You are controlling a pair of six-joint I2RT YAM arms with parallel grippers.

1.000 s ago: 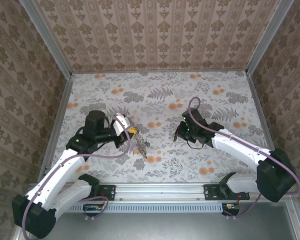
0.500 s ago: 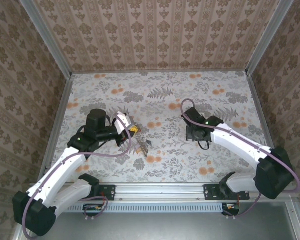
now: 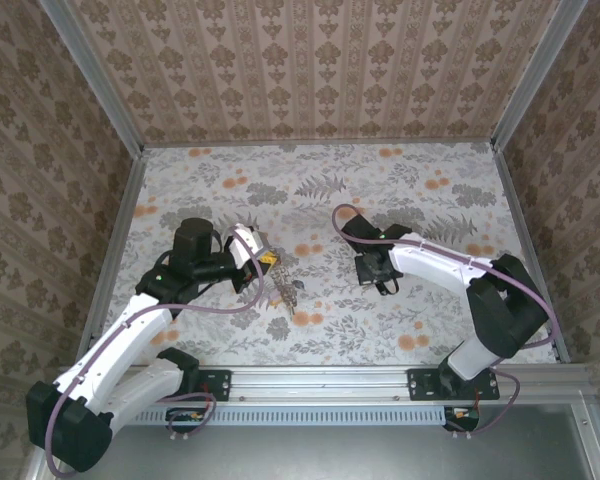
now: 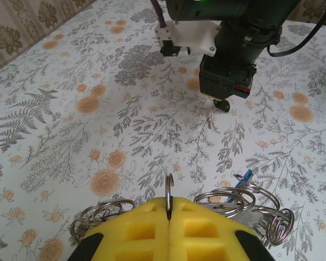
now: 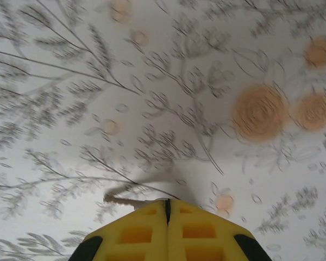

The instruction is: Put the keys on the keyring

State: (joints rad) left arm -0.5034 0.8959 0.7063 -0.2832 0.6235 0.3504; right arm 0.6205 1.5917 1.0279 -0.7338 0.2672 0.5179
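Left gripper (image 3: 261,262) was clenched on the keyring (image 4: 169,189): in the left wrist view its yellow pads (image 4: 136,231) met with no gap and pinched one thin silvery ring edge-on, standing upright out of the seam. More silvery split rings (image 4: 100,216) fanned out just beside the keyring on both sides, overlapping each other, with a larger cluster on its right. A thin blue piece (image 4: 242,179) stuck up among the rings right of the keyring. It was possibly a key head but too small to tell. In the top view the rest of the bundle (image 3: 286,292) trailed from the keyring toward the near edge as a silvery string. Whether it hung or lay on the floral tablecloth (image 3: 430,200) could not be told. Right gripper (image 5: 167,209) was well apart from the keyring, off to its right in the top view and straight across from it in the left wrist view, pointing down close over the tablecloth. Its yellow pads were also pressed together with no gap. A thin dark sliver (image 5: 121,199) poked out at the left of the pad tips. It was blurred, so it could not be told whether this was a key or whether it was gripped. In the left wrist view a small dark tip (image 4: 223,105) showed under the right gripper, just above the cloth.
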